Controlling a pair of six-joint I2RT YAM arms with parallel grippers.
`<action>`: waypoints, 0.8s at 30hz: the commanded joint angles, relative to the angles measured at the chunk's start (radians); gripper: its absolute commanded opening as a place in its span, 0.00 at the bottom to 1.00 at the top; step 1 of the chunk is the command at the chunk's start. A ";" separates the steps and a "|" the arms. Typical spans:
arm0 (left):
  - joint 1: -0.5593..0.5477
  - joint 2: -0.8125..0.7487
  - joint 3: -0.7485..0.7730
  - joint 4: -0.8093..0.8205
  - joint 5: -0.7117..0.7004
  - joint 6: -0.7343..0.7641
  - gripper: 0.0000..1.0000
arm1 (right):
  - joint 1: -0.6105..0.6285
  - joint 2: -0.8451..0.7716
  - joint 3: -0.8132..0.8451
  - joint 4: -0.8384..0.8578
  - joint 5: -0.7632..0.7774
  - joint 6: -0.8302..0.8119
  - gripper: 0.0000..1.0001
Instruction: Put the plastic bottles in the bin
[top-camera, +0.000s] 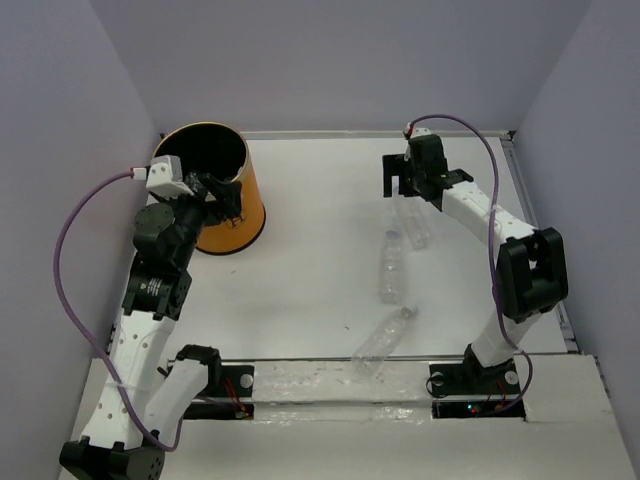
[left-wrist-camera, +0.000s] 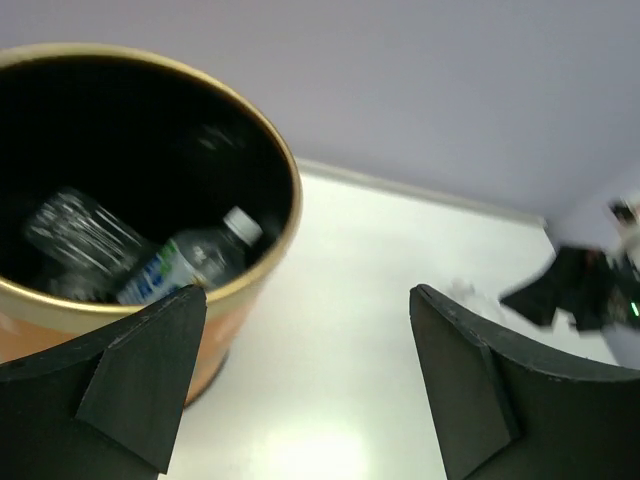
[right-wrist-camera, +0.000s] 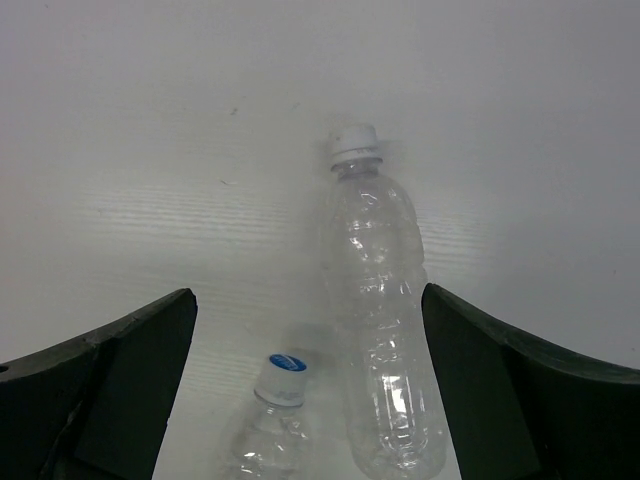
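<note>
Left tool (left-wrist-camera: 308, 292) open and empty, just beside the orange bin (top-camera: 250, 212). Inside: labelled bottle (left-wrist-camera: 172, 268), clear bottle (left-wrist-camera: 78, 235). Right tool (right-wrist-camera: 308, 292) open above white-capped bottle (right-wrist-camera: 380, 320) lying on table (right-wrist-camera: 140, 150); blue-capped bottle (right-wrist-camera: 272, 425) just beside.

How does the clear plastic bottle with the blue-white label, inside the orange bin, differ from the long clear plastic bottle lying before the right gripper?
The labelled clear bottle lies inside the orange bin; the bare clear bottle lies flat on the white table. The labelled one carries a blue-white band; the bare one shows no label. Both are crinkly plastic with white caps.
</note>
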 joint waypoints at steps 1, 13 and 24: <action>-0.035 -0.041 -0.107 -0.084 0.345 -0.001 0.93 | -0.035 0.087 0.102 -0.147 -0.025 -0.103 1.00; -0.216 -0.066 -0.150 -0.150 0.398 0.035 0.93 | -0.067 0.337 0.248 -0.247 -0.028 -0.142 0.91; -0.218 -0.069 -0.173 -0.141 0.408 0.048 0.93 | -0.067 0.226 0.331 -0.204 0.179 -0.203 0.51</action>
